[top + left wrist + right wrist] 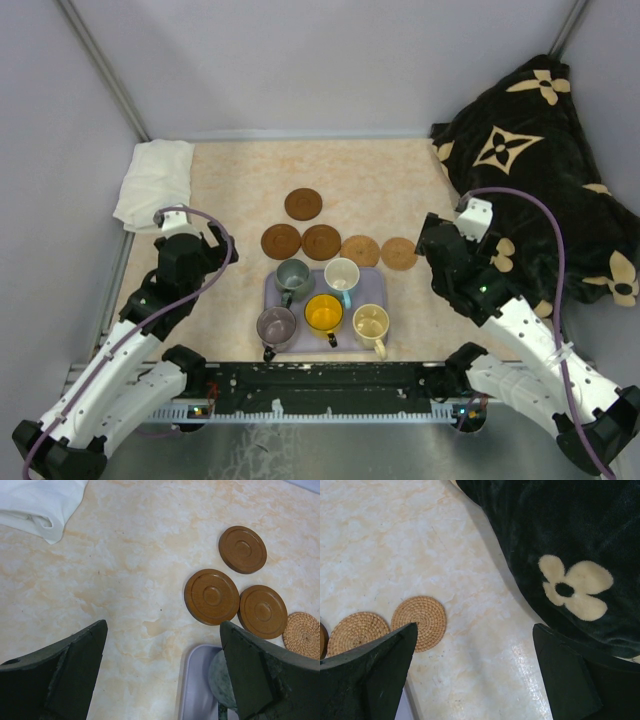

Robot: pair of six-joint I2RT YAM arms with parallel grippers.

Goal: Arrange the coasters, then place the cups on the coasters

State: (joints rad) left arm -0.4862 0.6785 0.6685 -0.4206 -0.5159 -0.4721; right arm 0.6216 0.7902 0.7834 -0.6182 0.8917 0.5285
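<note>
While the left end effector (162, 630) and right end effector (475, 626) gape empty, the coasters (321, 241) mid-frame look thin, stiff, light, best pinched by an edge.

Five cups (323, 313) on a tray (370, 288) at lower centre, four coasters (321, 241) in a row just above it, a fifth higher, cloth (152, 180) upper left, blanket (530, 170) upper right

In the left wrist view the tray (190, 695) runs off the bottom edge, and the grey-green cup (219, 677) on it sits mostly behind the left jaws (only a curved sliver shows). The right edge cuts a woven coaster (305, 635), the top edge the white cloth (35, 500). The blanket (560, 530) overruns the right wrist view.
</note>
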